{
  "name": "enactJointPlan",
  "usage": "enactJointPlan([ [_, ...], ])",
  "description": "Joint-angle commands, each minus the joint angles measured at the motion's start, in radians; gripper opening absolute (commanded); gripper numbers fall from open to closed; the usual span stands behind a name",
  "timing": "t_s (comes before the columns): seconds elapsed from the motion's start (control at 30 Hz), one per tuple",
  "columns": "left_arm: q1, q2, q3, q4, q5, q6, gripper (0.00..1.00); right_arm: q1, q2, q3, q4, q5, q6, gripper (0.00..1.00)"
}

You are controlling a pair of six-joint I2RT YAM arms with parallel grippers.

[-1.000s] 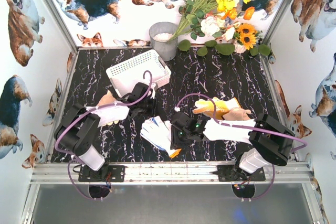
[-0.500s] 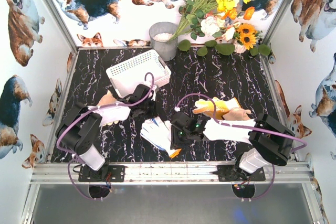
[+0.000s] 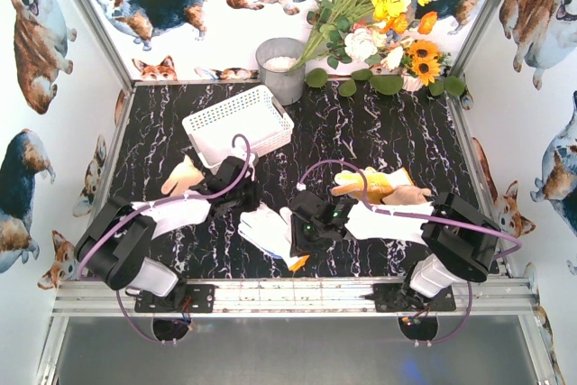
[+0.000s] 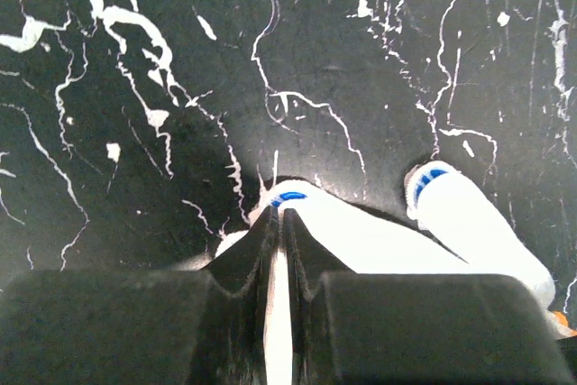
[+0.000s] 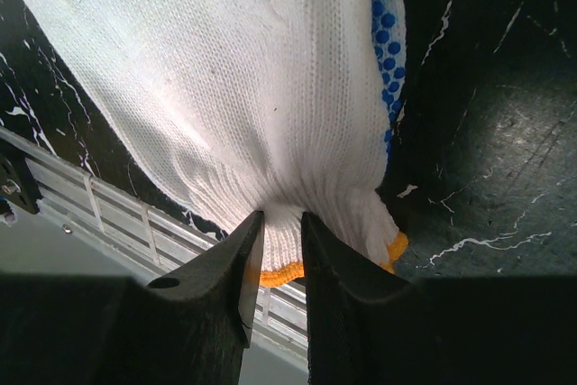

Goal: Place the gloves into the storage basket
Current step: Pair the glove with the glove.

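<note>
Near the middle of the counter's [image 3: 388, 132] near edge: a white glove [image 3: 269, 227] with blue dots and an orange-hemmed cuff, gripped at both ends. Lies aslant, fingers toward the left edge, cuff toward the near edge. Cannot tell whether resting on the marble or raised just off it.

Closed on one blue-tipped finger of that glove: the left gripper [image 4: 278, 219], black jaws nearly meeting, only a thin strip of white cloth between. A second blue-tipped finger free just to the right, over the dark marble.

Clamped across the ribbed cuff, just above the orange hem: the right gripper [image 5: 281, 219], jaws a narrow gap apart and filled with knit, the palm spreading away beyond them.

Toward the far-left corner, set askew and apart from the held glove: the storage basket [image 3: 225, 107]. On its near side, toward the left edge, a tan glove [image 3: 183, 176], partly under the left arm. Toward the right edge, a yellow glove [image 3: 377, 183] with a second tan glove [image 3: 410, 195] touching it, beside the right arm.

At the far edge, just behind the basket: a grey pot [image 3: 281, 69]. In the far-right corner, a bunch of flowers [image 3: 379, 6].
</note>
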Motion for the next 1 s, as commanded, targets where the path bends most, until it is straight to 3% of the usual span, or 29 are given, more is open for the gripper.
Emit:
enactJointPlan([
  [0.0,-0.006,-0.021,-0.024,0.034,-0.042,-0.019,0.00,0.001,0.032,-0.006,-0.014,0.046,-0.020,0.27],
  [0.27,-0.005,0.046,-0.019,0.053,-0.073,-0.022,0.01,0.001,0.002,-0.010,-0.018,0.052,-0.026,0.28],
  [0.47,-0.008,-0.023,0.027,-0.012,-0.109,-0.022,0.30,0.001,-0.128,0.018,-0.105,0.060,-0.067,0.38],
  [0.67,-0.044,-0.140,0.059,-0.147,-0.176,-0.077,0.49,-0.013,-0.291,0.015,-0.197,0.127,-0.108,0.51],
  [0.77,-0.094,-0.185,0.050,-0.185,-0.186,-0.158,0.52,-0.060,-0.329,-0.028,-0.183,0.098,-0.143,0.53],
  [0.97,-0.196,-0.225,-0.006,-0.207,-0.195,-0.403,0.49,-0.188,-0.293,-0.099,-0.046,-0.161,-0.231,0.53],
])
